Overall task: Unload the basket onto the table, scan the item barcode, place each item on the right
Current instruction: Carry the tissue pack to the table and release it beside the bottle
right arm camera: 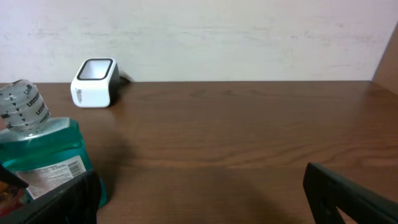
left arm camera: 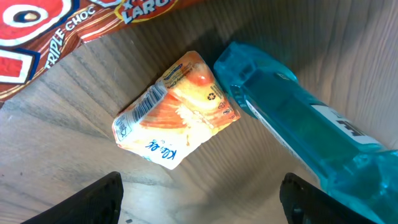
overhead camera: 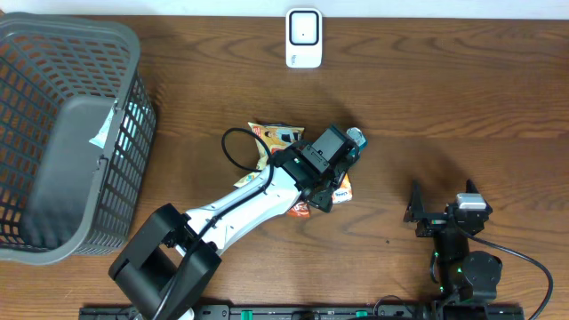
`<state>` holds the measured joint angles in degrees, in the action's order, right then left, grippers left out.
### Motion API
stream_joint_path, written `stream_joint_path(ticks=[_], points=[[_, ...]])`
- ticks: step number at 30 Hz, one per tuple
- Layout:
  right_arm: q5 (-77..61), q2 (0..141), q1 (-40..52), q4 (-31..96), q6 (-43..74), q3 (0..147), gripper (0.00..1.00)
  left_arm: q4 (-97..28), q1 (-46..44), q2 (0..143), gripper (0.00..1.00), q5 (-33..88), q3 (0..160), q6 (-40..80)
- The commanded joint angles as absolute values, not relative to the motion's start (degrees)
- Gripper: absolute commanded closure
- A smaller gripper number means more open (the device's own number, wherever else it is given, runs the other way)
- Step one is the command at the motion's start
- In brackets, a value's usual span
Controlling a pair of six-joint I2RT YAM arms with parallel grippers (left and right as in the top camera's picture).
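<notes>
In the left wrist view a small orange packet [left arm camera: 177,109] lies flat on the wooden table, its barcode facing up at its left end. A teal mouthwash bottle [left arm camera: 298,118] lies just to its right, and a brown-and-red chocolate snack bag [left arm camera: 62,25] lies above it. My left gripper [left arm camera: 199,190] hovers over them, open, with nothing between its fingers [left arm camera: 93,199]. From overhead the left gripper [overhead camera: 327,182] is at the table's middle. My right gripper [overhead camera: 442,197] stands open and empty at the lower right. The white scanner [overhead camera: 303,37] sits at the far edge.
A large grey plastic basket [overhead camera: 27,89] fills the left side of the table. The right wrist view shows the scanner [right arm camera: 94,83] far left, the teal bottle [right arm camera: 37,155] beside my left finger, and bare wood ahead of the right gripper [right arm camera: 199,193].
</notes>
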<state>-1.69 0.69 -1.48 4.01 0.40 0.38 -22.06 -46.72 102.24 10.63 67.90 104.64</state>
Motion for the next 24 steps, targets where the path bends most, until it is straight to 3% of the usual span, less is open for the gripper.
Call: stream_joint_path(ticks=[1,7,12,19,24], points=[[-1.6,0.4,-1.2,4.2,1.0,0.3,0.01,-22.2,-46.7,99.3,0.19,11.0,67.7,98.8],[-1.6,0.4,-1.2,4.2,1.0,0.3,0.01,-23.7,-46.7,92.2,0.19,10.2,67.7,91.5],[-1.6,0.4,-1.2,4.2,1.0,0.3,0.01,-28.6,-46.7,84.2,0.19,2.6,67.7,86.1],[-1.6,0.4,-1.2,4.2,1.0,0.3,0.01,-24.6,-46.7,73.1,0.19,-11.7,67.7,58.2],[-1.6,0.4,-1.2,4.2,1.0,0.3,0.01,-20.2,-44.4,65.6,0.01,-20.6,70.1,35.8]])
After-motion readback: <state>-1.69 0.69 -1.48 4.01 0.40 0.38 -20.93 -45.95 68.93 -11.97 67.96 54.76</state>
